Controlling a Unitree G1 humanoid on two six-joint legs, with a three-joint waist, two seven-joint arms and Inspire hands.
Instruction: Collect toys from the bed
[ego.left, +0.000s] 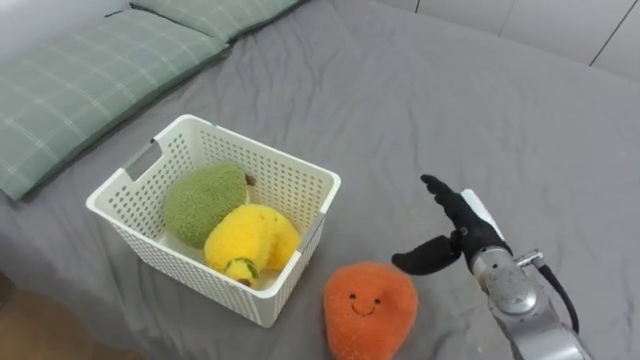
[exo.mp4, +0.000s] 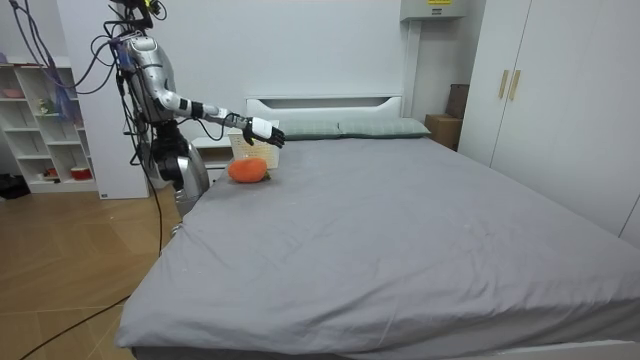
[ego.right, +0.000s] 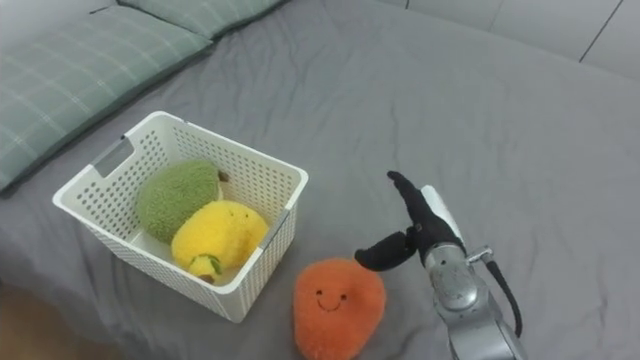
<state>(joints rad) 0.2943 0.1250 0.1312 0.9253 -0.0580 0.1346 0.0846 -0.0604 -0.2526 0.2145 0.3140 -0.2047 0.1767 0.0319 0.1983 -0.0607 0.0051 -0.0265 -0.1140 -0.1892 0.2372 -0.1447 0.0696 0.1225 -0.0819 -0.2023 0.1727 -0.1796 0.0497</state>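
Fingers (ego.left: 440, 192) of the right hand (ego.left: 466, 236) spread, gripping nothing, just beside the orange toy (ego.left: 368, 305) on the bed (ego.left: 450, 100). Basket (ego.left: 260, 150) holds green toy (ego.left: 203, 200), yellow toy (ego.left: 250, 238).

A wide bed (exo.mp4: 400, 220) under a plain grey sheet takes up most of the room, with green checked pillows (exo.mp4: 340, 127) lying by a white headboard (exo.mp4: 325, 103). Behind it rises a bare white wall (exo.mp4: 300, 50), and a white wardrobe (exo.mp4: 570, 100) with slim gold handles stands on the room view's right. On the room view's left an open white shelf unit (exo.mp4: 45, 130) stands on the wooden floor (exo.mp4: 70, 280).
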